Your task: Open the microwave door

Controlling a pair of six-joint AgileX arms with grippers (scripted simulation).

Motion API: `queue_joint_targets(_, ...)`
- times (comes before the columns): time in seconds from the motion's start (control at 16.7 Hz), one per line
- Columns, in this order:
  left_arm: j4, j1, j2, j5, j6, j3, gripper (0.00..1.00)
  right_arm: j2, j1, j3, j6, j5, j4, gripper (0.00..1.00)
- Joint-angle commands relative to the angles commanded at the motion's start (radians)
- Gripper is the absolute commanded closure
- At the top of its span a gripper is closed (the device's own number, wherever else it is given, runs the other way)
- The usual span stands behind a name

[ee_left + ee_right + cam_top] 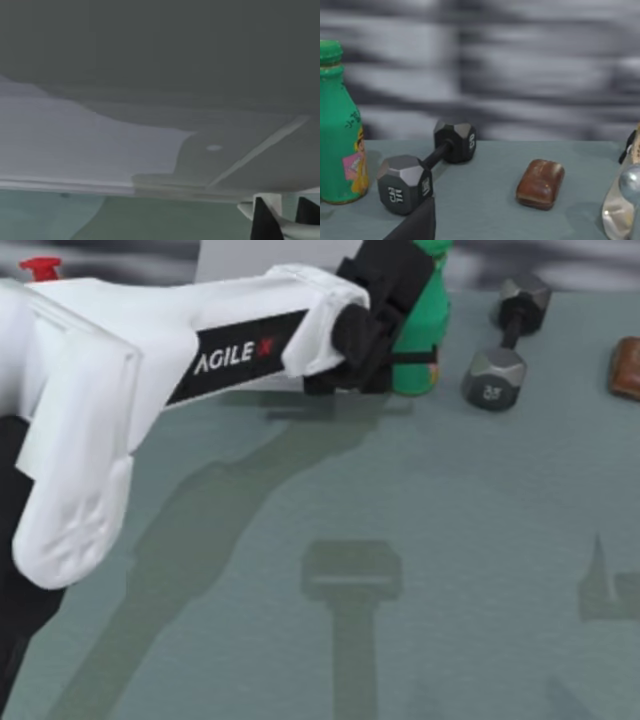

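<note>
The microwave (pixel 268 258) stands at the table's back edge, mostly hidden under my white left arm. Only a white patch of it shows in the top view. My left gripper (pixel 375 340) reaches it from the left, right beside the green bottle (pixel 428 335). Seen from the left wrist, the microwave (pixel 125 135) fills the picture with grey and white panels. There my left gripper (pixel 284 212) is shut on a slim white bar, the microwave door's handle (pixel 286 223). My right arm is out of the top view, parked; only its shadow falls on the table.
A black dumbbell (pixel 505 340) lies right of the bottle, also in the right wrist view as the dumbbell (pixel 425 167). A brown block (pixel 540 182) sits farther right at the back. A small red object (pixel 40 268) is at the back left. A shiny metal object (pixel 622 205) is near the right edge.
</note>
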Motion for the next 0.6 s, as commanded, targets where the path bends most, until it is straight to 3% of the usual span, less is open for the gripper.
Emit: queue_joint_targets(0.6,0.031,0.004,-0.031,-0.012,-0.015,-0.042,1.00,0.000,0.000,0.000,0.000,0.000,0.000,0.00)
